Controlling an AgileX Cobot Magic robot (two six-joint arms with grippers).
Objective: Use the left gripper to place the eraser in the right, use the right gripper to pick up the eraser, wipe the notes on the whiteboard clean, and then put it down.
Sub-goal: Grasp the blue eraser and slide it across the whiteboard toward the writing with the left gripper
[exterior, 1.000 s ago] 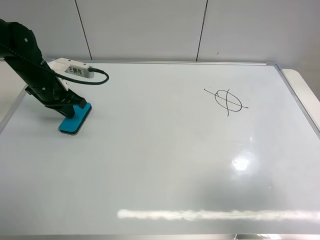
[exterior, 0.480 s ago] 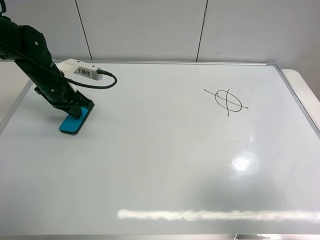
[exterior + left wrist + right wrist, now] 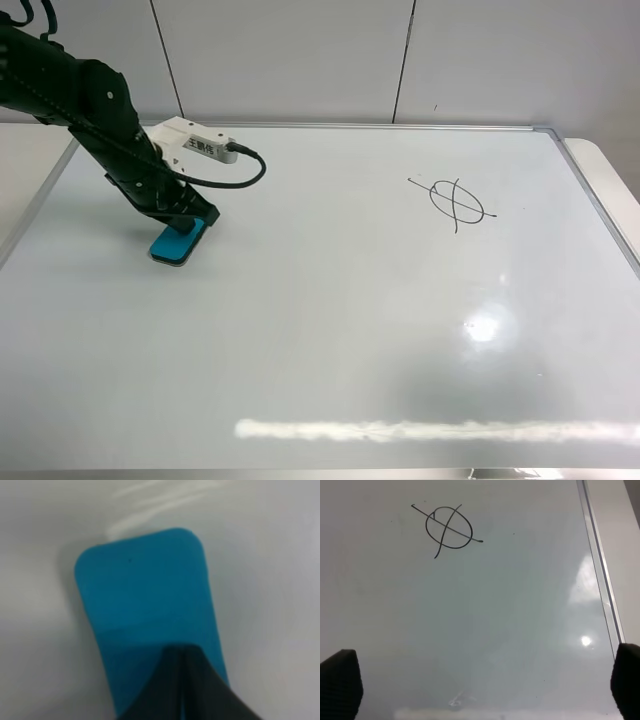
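The eraser [image 3: 177, 243] lies flat on the left part of the whiteboard [image 3: 330, 320], teal back up and felt side down, well apart from the notes [image 3: 455, 203] on the right half. The left gripper [image 3: 195, 215] is closed to a single point, with nothing clamped between its jaws. In the left wrist view that point presses on the near end of the eraser's back, probably so the block can be slid across the glossy surface rather than lifted. The right gripper [image 3: 483, 680] is held back off the board's near side, well away from the notes, spread wide and empty, apparently waiting to take the eraser.
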